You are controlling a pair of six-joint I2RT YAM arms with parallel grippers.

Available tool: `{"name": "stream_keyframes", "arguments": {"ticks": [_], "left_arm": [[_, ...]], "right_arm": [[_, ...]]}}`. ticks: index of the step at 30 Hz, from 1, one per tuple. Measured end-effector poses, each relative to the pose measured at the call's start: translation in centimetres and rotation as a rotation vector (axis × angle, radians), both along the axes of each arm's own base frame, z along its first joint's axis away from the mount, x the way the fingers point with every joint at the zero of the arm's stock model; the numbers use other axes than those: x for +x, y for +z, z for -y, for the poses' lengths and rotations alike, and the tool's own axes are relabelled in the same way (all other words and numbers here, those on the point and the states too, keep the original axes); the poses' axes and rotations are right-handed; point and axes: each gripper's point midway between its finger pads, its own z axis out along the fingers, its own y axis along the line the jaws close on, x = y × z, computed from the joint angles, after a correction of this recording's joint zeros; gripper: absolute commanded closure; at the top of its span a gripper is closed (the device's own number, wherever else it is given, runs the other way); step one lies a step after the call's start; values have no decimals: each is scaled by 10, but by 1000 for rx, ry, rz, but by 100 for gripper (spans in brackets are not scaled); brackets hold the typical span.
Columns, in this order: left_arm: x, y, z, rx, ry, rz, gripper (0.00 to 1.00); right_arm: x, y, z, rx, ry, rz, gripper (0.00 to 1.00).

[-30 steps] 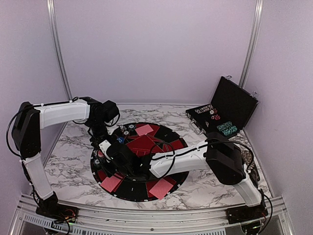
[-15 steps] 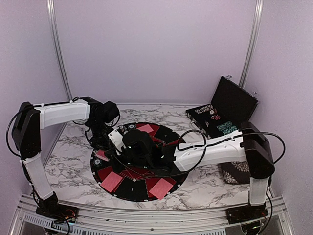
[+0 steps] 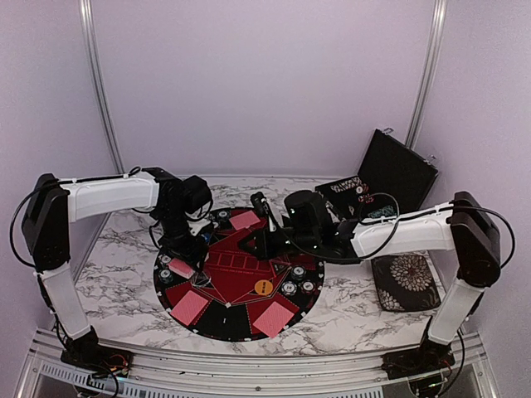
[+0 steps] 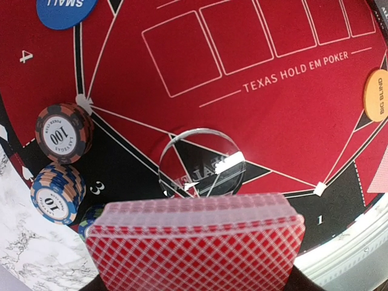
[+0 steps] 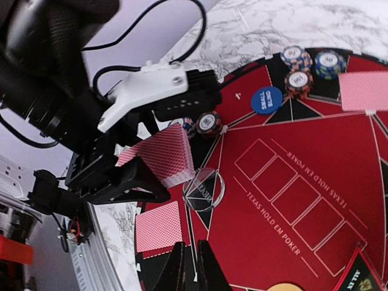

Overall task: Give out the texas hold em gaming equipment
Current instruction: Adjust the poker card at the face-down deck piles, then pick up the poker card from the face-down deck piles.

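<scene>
My left gripper is shut on a deck of red-backed cards and holds it just above the left part of the round poker mat. In front of it lie a clear dealer disc, two chip stacks and a blue button disc. An orange button disc lies on the mat's near middle. Single cards lie face down. My right gripper is shut and empty above the mat's middle, pointing at the deck.
The open black case with chips stands at the back right. A dark flower-patterned tray lies on the marble at the right. More chip stacks sit on the mat's right side and others at its far side.
My right arm has swung from over the left part of the mat back toward the right and far side, uncovering the orange disc and chip stacks. My left gripper has shifted slightly with the deck.
</scene>
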Motion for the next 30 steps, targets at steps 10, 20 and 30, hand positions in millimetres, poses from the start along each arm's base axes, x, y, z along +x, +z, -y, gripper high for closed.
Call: {"name": "stream_keyframes", "arguments": {"ticks": [10, 20, 30], "left_arm": [[-17, 0, 19, -3, -74, -2, 54], [-22, 12, 34, -30, -121, 24, 54], [-28, 16, 39, -39, -151, 23, 54]], "right_arm": [[15, 5, 16, 165, 48, -278, 57], [19, -29, 7, 175, 89, -476, 56], [18, -30, -9, 201, 158, -570, 54]]}}
